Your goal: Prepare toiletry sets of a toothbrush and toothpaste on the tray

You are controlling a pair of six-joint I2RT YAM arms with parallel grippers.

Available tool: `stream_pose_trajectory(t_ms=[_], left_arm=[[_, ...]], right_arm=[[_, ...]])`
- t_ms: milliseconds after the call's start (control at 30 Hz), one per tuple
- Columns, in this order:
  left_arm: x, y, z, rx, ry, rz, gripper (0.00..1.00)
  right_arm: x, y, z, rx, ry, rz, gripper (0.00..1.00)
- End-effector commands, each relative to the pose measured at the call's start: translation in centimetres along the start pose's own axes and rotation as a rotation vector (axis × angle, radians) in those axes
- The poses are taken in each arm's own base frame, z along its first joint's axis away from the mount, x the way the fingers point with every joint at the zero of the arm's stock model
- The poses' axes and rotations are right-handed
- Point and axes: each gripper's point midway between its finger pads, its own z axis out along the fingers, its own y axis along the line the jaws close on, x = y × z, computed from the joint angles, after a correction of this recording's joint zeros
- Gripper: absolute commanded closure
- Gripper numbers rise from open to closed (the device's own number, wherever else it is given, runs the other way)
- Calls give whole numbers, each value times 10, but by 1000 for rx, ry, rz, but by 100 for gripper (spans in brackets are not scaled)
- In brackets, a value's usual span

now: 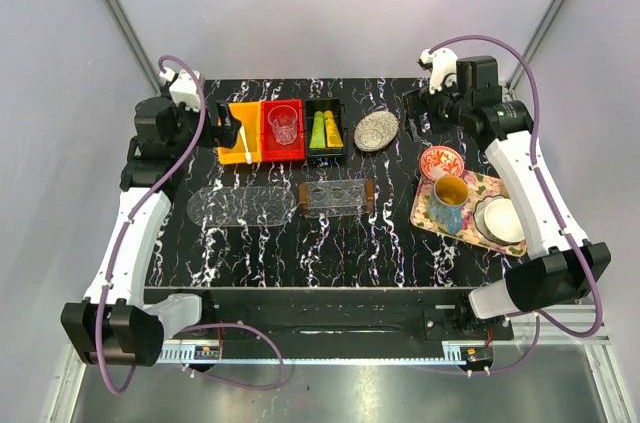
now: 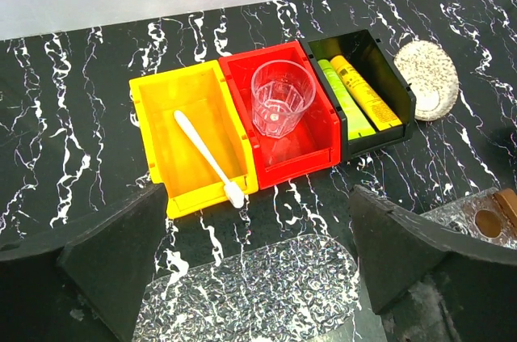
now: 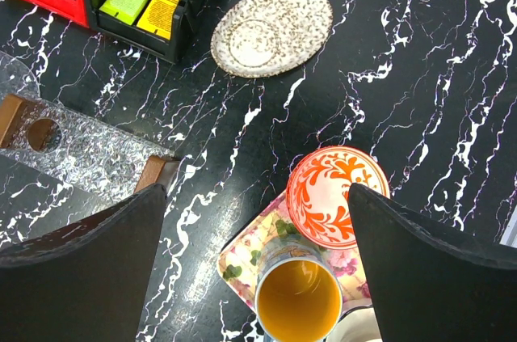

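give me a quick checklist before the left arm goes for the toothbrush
1. left gripper open and empty: ok
2. right gripper open and empty: ok
3. toothbrush lying loose in the yellow bin: ok
4. green tube and yellow tube side by side in the black bin: ok
5. clear oval tray bare: ok
6. left gripper down at the toothbrush: not ok, it is short of the bin
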Motion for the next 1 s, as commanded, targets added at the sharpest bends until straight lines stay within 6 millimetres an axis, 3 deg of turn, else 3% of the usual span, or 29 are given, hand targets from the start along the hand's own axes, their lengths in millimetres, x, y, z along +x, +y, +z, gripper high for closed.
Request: stream_pose_trajectory(t_ms=[0,267,500,667,967], left_arm=[[-18,0,-9,-19,-71,24,1],[-18,0,-14,-21,-61,29,1],[-5,2,-21,-23,-2,97,1],[12,2,-24,-13,72,119,1],[36,-4,-22,42,169,121,1]], right_arm=[[-21,1,-19,20,-70,-16,0],[-17,5,-16,-7,-28,-34,0],[-7,13,-3,-47,51,-90,0],[4,31,8,-129,123,-189,0],[44,80,41,-416,277,-369,0]])
